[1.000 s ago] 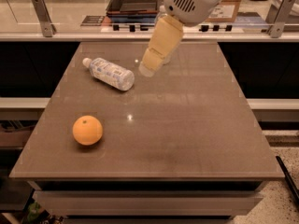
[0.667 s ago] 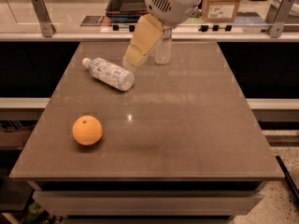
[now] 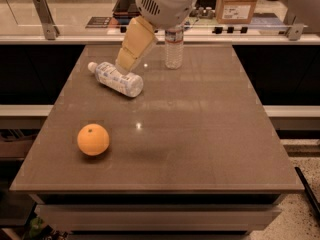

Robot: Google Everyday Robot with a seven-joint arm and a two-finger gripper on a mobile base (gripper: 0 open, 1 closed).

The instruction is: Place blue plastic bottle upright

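- Blue plastic bottle lay on its side on the table, in the rear-left part of the top. White cap pointed toward the back-left corner, base toward the table's middle. Label covered most of the body.
- Gripper hung over the rear-left of the table, slanting down and leftward from the white arm housing at the top of the view. Its tan tip hung high above the table, overlapping in view the upper side of the lying bottle, about mid-body.
- Contact between tip and bottle: not touching, the two only overlapped in this view.
- Gripper state: seen side-on as a single tan block; could not tell whether it stood apart or together. Nothing was seen clamped in it.
- Taller clear water bottle stood upright near the rear edge, to the right of the gripper and well apart from the lying bottle.
- Orange rested on the front-left part of the table, well apart from both bottles.
- Cardboard box stood on the counter behind the table, rear right.
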